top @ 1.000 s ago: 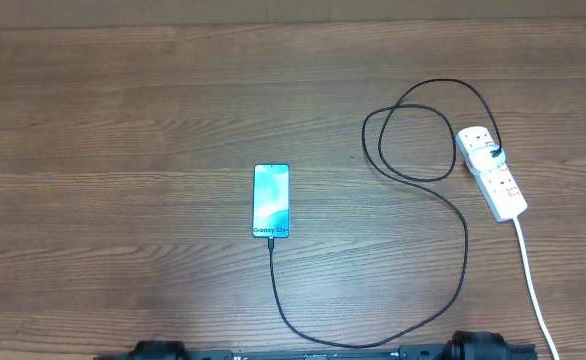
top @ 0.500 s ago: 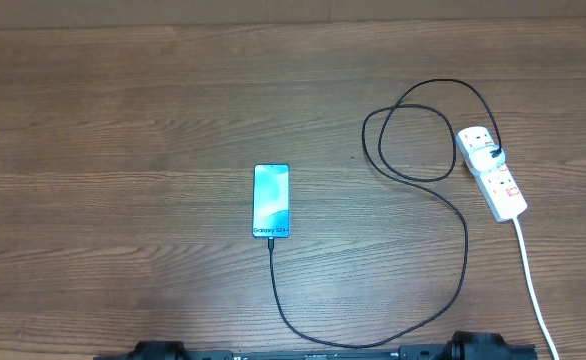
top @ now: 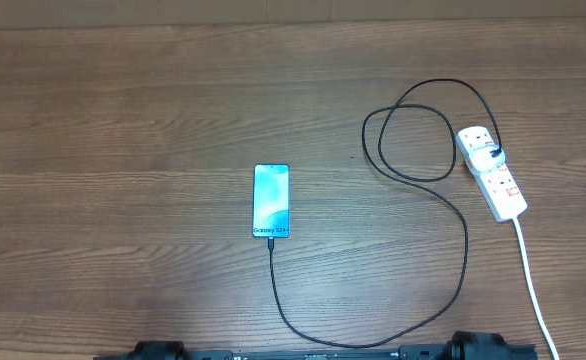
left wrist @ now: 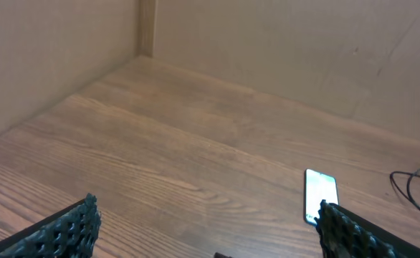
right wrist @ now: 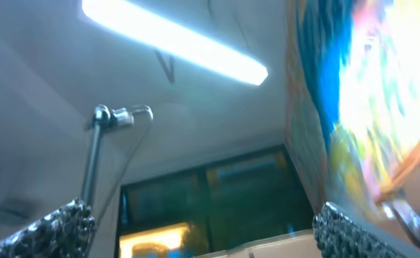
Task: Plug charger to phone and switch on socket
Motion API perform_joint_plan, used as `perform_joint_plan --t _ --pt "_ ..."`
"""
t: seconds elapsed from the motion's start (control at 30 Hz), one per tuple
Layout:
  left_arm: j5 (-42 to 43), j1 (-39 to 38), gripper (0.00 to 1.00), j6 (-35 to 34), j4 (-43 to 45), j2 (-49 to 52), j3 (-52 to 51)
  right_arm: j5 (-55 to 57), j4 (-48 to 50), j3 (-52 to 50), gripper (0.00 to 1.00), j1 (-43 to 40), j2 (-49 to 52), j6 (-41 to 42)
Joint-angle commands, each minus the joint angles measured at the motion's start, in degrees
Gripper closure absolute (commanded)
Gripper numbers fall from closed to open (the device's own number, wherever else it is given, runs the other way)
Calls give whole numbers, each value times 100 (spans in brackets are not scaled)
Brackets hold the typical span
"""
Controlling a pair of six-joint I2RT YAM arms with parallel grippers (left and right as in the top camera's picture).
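Note:
The phone (top: 271, 202) lies flat near the table's middle, cyan screen up, "Galaxy" text at its near end. The thin black charger cable (top: 465, 250) runs from the phone's near end, curves right, loops and ends at a white plug head (top: 495, 153) seated in the white socket strip (top: 492, 172) at the right. The phone also shows in the left wrist view (left wrist: 320, 194). My left gripper (left wrist: 210, 236) is open and empty, well above the table's near left. My right gripper (right wrist: 203, 229) is open and empty, pointing up at the ceiling. Neither gripper shows in the overhead view.
The socket's white cord (top: 533, 290) runs to the near right edge. Cardboard walls (left wrist: 282, 43) stand along the far and left sides of the table. The arm bases (top: 473, 348) sit at the near edge.

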Motion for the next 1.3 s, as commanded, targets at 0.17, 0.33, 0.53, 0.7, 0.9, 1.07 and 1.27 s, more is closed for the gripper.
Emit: perform_joint_plan --t 0.17,0.33,0.53,0.7,0.9,1.07,1.27 --pt "-61 63 0 -72 -20 -52 -11 48 1591 -1152 0 101 50 315" --pt "-59 63 0 -72 -20 -52 -11 42 2059 -2006 0 107 129 352" --pt "-61 61 0 -72 -22 -52 -11 63 2085 -3716 0 107 133 1145" --pt "-59 63 0 -70 -22 -52 -11 306 2378 -5495 0 107 149 2022" --pt "-61 61 0 -72 -57 -52 -11 522 3139 -7578 0 107 153 3309" --pt "-59 61 0 -72 -57 -52 -11 518 3987 -8874 0 107 155 3467" --pt "-59 63 0 -72 -59 -52 -11 520 4006 -9473 0 107 155 3464"
